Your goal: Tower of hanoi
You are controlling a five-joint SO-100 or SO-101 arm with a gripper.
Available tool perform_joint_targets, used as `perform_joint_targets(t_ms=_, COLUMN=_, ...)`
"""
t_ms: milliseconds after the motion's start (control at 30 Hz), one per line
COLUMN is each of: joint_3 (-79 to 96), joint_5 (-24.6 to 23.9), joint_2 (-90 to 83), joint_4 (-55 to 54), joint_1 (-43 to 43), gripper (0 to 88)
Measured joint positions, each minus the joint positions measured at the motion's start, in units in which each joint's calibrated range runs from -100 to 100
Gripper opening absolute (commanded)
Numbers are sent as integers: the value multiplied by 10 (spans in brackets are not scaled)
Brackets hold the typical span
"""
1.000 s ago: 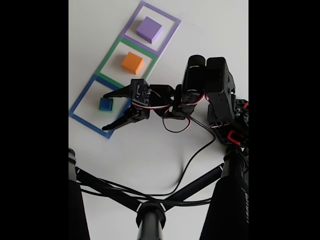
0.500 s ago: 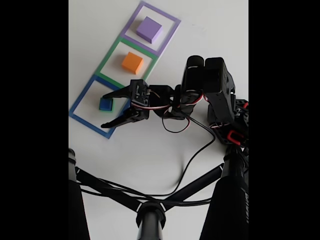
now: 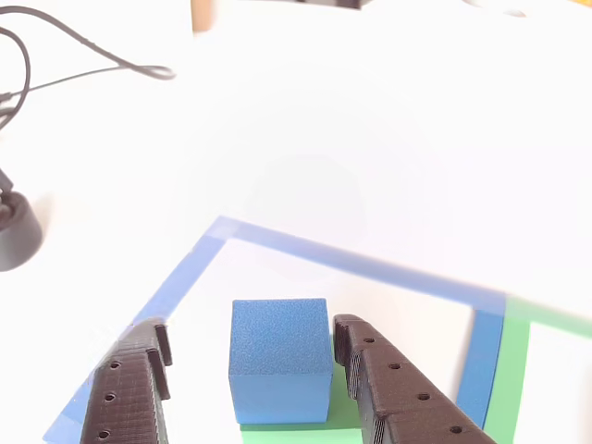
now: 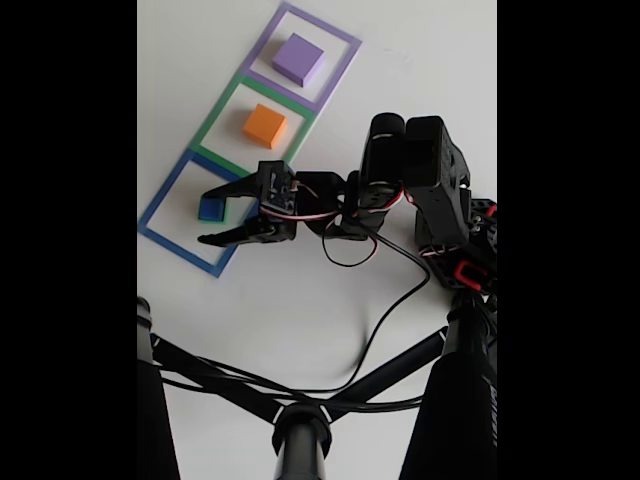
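Three matte cubes lie before you on the white worktop [image 4: 300,300]: a small blue cube [image 3: 279,359] stacked on a green cube [image 3: 342,412] inside the blue strip square [image 4: 165,195], an orange cube [image 4: 265,125] in the green square, a purple cube [image 4: 298,58] in the purple square. Your black pincer [image 4: 212,213] stands open, one finger [image 3: 393,393] either side of the blue cube, apart from it.

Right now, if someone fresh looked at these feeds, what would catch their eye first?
Probably the blue cube sitting on a green cube inside the blue square outline, with the open gripper straddling it, one finger on each side in the other view. Next, the orange cube in the green outline and the purple cube in the purple outline, lined up diagonally in the fixed view.
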Motion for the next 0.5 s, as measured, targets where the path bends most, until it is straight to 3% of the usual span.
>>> perform_joint_targets(t_ms=500, joint_3=0, joint_5=0, joint_2=0, joint_4=0, joint_1=-4, gripper=70)
